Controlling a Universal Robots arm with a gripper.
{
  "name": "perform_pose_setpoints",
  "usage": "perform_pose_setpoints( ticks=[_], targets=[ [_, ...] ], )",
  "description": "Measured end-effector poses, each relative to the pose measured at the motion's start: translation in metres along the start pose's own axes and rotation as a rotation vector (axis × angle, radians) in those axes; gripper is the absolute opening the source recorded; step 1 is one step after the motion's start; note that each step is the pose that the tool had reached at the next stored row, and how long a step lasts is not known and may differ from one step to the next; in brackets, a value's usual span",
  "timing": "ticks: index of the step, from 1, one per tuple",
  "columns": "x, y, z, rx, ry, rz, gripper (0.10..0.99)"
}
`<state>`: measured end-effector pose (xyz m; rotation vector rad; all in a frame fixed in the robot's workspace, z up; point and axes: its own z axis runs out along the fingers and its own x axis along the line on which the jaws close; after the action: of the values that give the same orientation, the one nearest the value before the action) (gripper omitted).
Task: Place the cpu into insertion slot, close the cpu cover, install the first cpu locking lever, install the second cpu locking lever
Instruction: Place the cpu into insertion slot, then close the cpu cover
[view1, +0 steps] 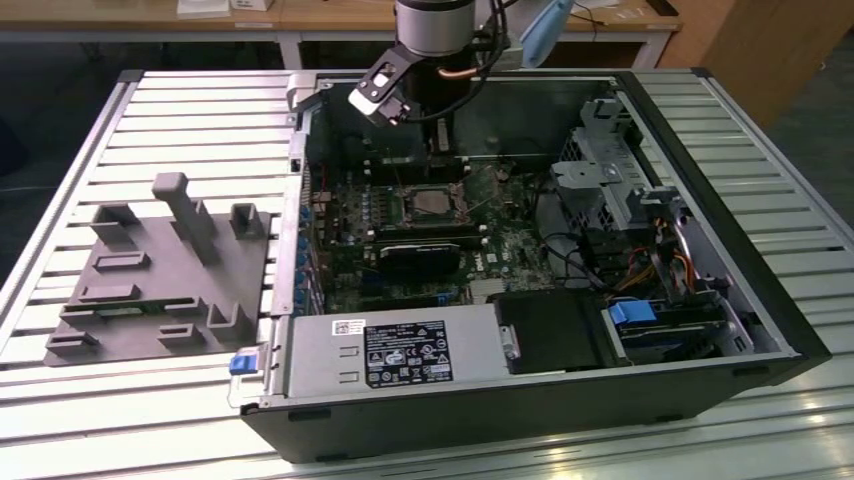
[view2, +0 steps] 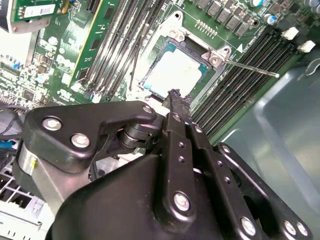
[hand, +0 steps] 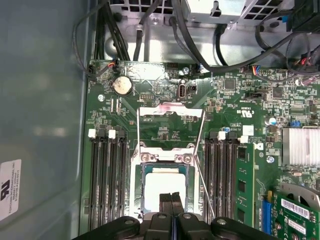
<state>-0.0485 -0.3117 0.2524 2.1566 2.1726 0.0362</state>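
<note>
Fingers clamped together, empty, poised just over the cpu edge; loose lever lies beside it, long axis along the cover's side.

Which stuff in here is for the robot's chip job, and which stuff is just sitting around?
For the job:
- cpu
- cpu cover
- locking lever
- tool, shut, close to the cpu

Just lying about:
- grey holder block outside the case
- memory slots
- round battery
- power supply
</note>
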Motion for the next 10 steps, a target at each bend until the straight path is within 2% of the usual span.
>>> perform_pose_setpoints(
  ticks=[10],
  targets=[
    [-0.0001, 0.0000, -0.0007, 0.000, -0.0001, 0.000, 0.102]
  ],
)
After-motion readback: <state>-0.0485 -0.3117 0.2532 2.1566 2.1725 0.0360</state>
